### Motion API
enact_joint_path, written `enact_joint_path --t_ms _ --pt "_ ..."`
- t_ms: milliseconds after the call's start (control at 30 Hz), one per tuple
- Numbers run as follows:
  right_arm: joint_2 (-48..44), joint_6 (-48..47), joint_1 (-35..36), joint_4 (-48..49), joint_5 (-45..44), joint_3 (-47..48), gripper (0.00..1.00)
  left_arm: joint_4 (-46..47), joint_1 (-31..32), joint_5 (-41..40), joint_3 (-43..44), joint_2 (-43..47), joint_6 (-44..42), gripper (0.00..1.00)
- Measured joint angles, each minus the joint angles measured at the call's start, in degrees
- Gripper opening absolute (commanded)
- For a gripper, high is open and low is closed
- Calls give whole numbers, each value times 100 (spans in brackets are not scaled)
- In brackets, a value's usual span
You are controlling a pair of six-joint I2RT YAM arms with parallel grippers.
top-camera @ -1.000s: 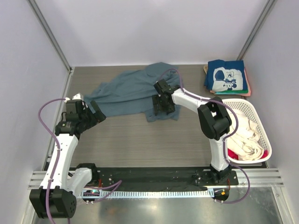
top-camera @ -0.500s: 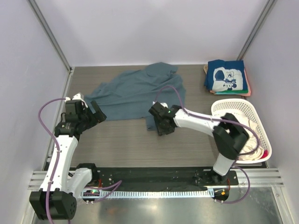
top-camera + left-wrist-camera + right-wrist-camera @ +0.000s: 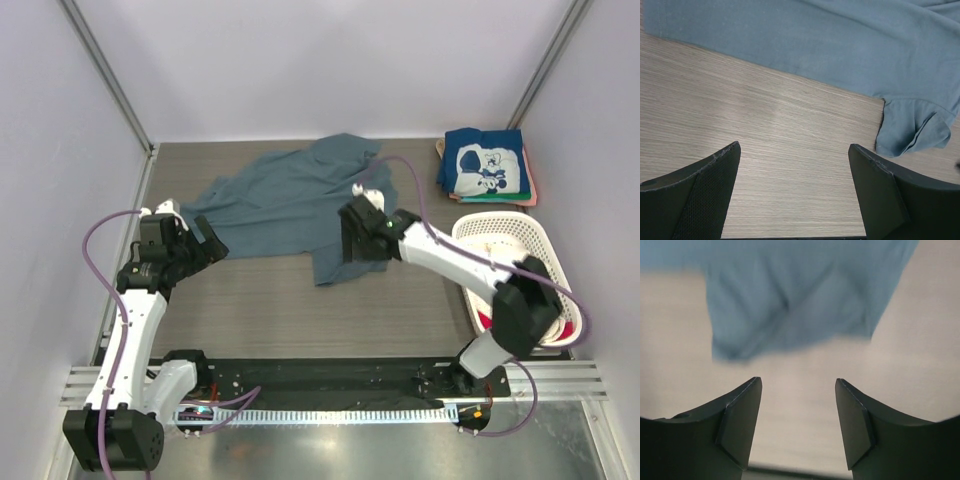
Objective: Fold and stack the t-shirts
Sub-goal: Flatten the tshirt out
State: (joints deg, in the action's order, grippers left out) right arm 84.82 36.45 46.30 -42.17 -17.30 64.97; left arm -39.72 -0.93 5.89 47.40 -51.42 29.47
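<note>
Slate-blue t-shirt [image 3: 285,200] lay unfolded and rumpled on the tabletop [image 3: 300,310], far centre, one sleeve out toward the front. Navy cartoon-print t-shirt [image 3: 484,160] sat folded on top of the far-right stack [image 3: 498,197], green and pink edges showing under it. Cream t-shirts [image 3: 520,290] were heaped in the basket [image 3: 545,232], right.

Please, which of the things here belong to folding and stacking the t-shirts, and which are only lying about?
Belong to the job:
- slate-blue t-shirt, spread unfolded on the table
- navy printed t-shirt, folded, far right
- crumpled cream cloth in the basket, probably more shirts

Only lying about:
- white lattice basket itself
</note>
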Motion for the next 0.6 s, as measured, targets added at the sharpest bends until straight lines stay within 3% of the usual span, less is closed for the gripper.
enact_joint_path --t_ms 167,300,600 --pt "1593 -651 -804 516 105 1305 63 0 0 -26 -2 2 0 89" --pt "2387 -953 -1115 750 354 1543 59 -2 0 -37 -20 2 0 89" --pt "2031 -953 -1060 1115 905 313 57 0 0 -46 -39 0 2 89"
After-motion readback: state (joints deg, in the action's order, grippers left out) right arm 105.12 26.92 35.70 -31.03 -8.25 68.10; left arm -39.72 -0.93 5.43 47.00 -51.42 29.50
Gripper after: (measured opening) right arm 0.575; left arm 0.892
